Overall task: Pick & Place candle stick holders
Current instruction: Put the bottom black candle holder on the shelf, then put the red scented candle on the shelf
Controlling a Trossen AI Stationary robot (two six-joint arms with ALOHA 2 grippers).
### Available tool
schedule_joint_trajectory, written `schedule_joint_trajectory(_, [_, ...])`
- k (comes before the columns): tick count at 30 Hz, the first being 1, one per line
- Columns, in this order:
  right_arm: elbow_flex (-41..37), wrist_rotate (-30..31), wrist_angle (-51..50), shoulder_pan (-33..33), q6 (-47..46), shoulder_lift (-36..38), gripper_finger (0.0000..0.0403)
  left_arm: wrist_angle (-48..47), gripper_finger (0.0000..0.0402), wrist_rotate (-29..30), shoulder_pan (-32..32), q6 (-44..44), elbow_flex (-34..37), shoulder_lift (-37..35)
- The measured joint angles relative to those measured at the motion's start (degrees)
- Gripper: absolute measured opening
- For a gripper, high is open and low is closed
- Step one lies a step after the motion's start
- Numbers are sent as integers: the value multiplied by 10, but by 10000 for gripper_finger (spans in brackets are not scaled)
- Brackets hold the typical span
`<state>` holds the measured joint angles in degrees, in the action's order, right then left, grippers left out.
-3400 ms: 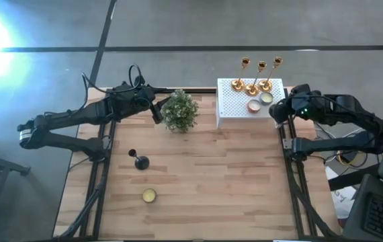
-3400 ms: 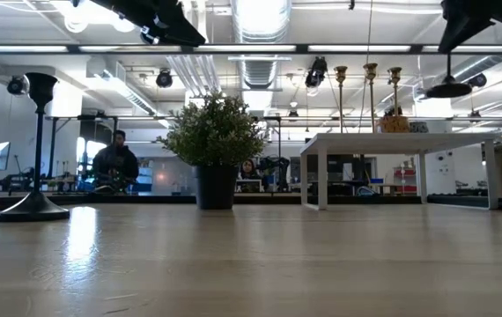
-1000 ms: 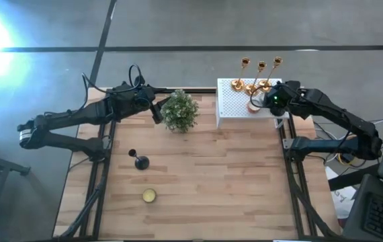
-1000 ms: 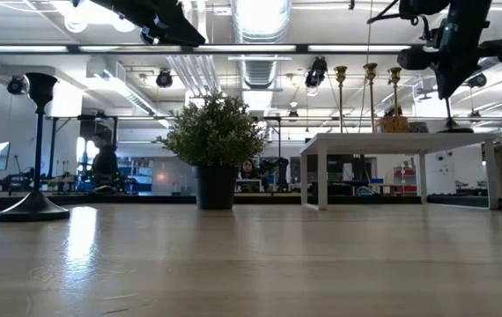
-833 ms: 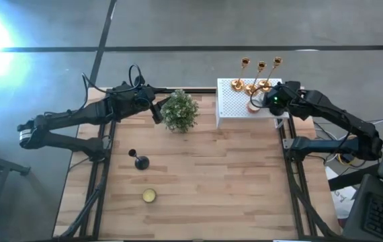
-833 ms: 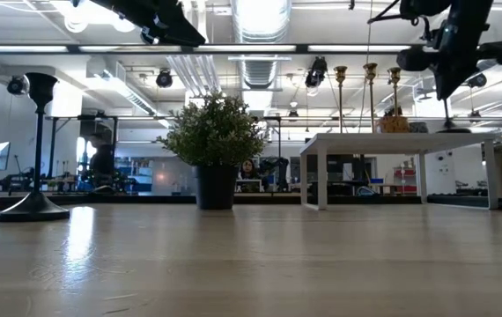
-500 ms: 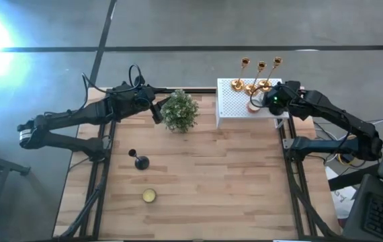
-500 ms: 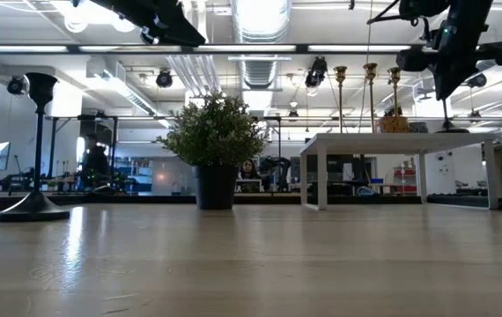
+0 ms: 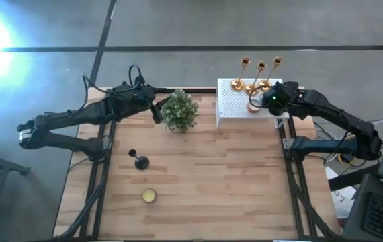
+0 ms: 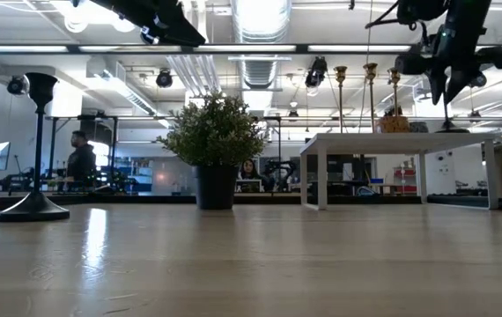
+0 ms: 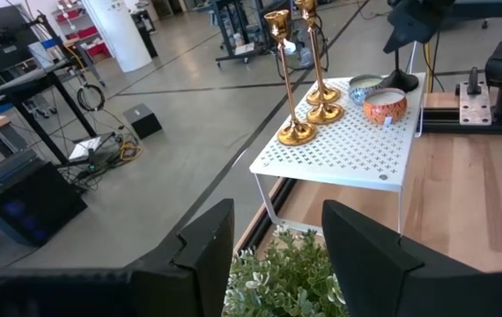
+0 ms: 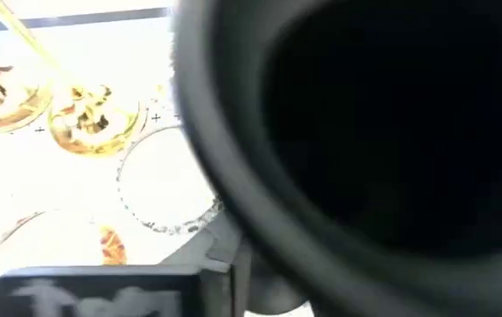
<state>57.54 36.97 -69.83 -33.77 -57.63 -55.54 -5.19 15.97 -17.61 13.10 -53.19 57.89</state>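
Three gold candle stick holders [image 9: 260, 77] stand on their round bases at the far side of the white perforated box [image 9: 235, 107]. One black holder [image 11: 401, 77] stands on its base at the box's right corner. My right gripper [image 10: 452, 88] is right above it, open a little, its fingers on either side of the stem's top. Whether they touch it I cannot tell. Another black holder [image 9: 140, 161] stands on the table at the left. My left gripper [image 11: 277, 264] waits open over the potted plant [image 9: 179, 111].
Two small candle bowls [image 11: 383, 106] sit on the box beside the gold bases. A small yellow tin [image 9: 149, 195] lies near the table's front left. The plant stands left of the box. Bare wood spreads across the table's middle and right.
My right gripper has stayed over the box's right corner and its fingers have parted slightly, letting go of the black holder's stem. The holder stands on the box as before.
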Motion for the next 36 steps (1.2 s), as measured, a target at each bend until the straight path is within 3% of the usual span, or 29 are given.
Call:
schedule_joint_trajectory(11, [1, 0, -1, 0, 8, 5, 210, 0, 179, 0, 0, 0, 0, 0])
schedule_joint_trajectory(18, [1, -27, -2, 2, 15, 20, 255, 0, 179, 0, 0, 0, 0, 0])
schedule_joint_trajectory(27, [1, -40, -27, 81, -21, 81, 252, 0, 179, 0, 0, 0, 0, 0])
schedule_joint_trajectory(36, [26, -40, -112, 287, -128, 123, 220, 0, 179, 0, 0, 0, 0, 0])
